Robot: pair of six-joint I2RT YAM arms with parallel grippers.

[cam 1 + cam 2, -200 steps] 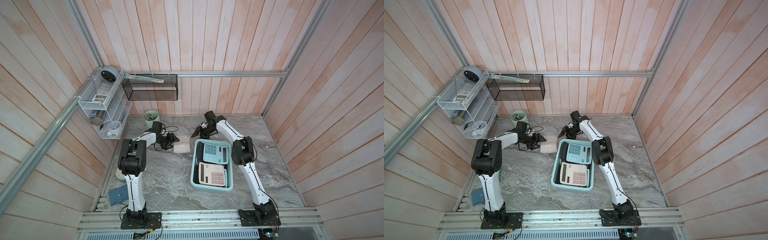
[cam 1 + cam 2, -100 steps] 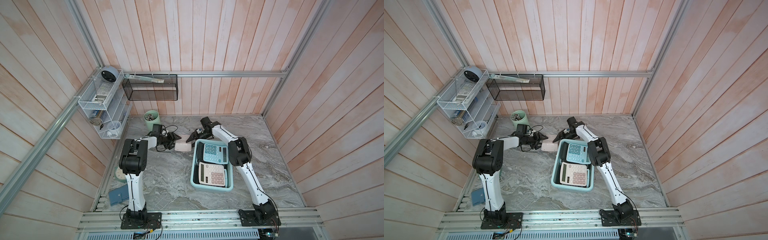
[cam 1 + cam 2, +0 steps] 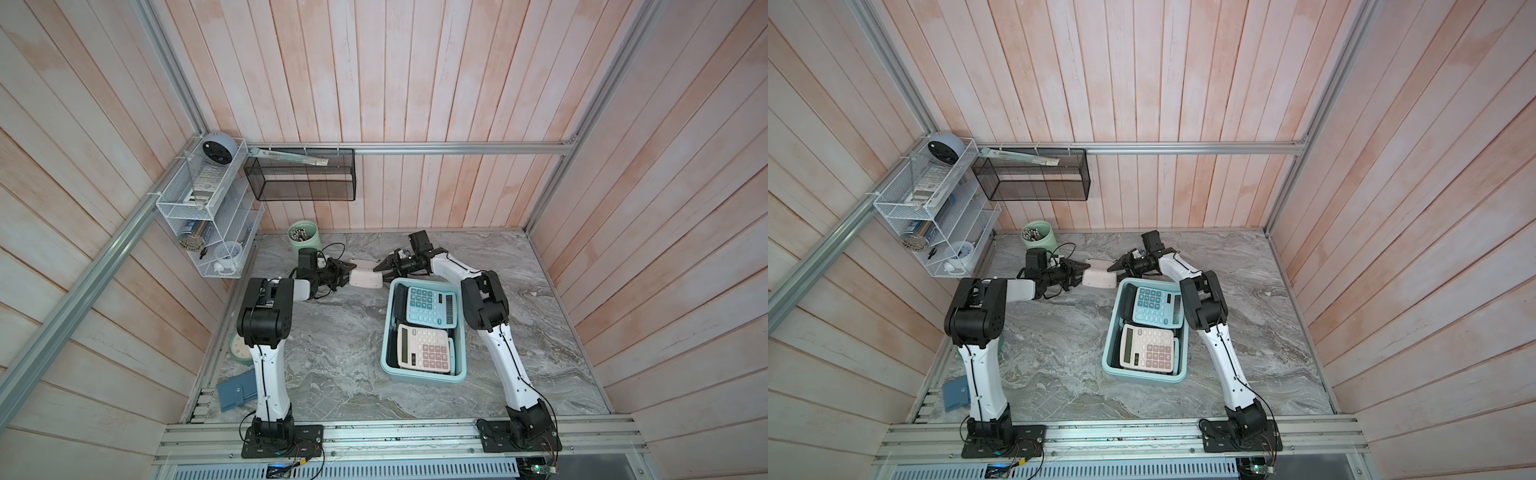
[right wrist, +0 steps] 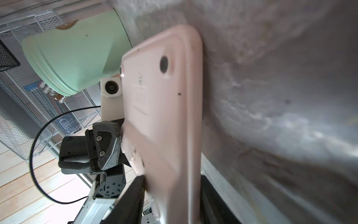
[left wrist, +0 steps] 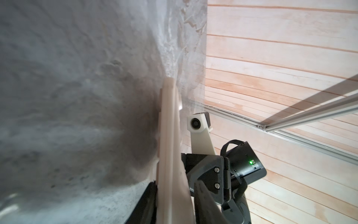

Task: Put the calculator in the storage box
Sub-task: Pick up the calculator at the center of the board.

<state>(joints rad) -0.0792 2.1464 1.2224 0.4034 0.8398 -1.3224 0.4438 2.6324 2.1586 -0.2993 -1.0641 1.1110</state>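
top views, change: a second ago the pink calculator (image 3: 365,277) lay flat on the table (image 3: 332,332) beside the left gripper (image 3: 347,277), and the right gripper (image 3: 380,269) stood apart from it. now we find one gripper at each end and the casing tipped up on its edge.
top views, meaning: we judge the pick-up made. the carry into the box is the step still to do.
top views, place: in both top views the calculator (image 3: 1099,279) sits just left of the far-left corner of the storage box (image 3: 385,332), outside it. a blue calculator (image 3: 430,305) and a cream calculator (image 3: 424,347) already lie inside.
left wrist, look: we see the calculator (image 5: 170,155) edge-on, a thin pale slab. the left jaws stand narrow, one on each face, holding it.
right wrist, look: we see its plain pink back (image 4: 164,116), with rounded corners and a round recess near one corner. the keys are hidden. the right jaws stand narrow on either side and grip it. the mint cup (image 4: 73,58) lies behind.
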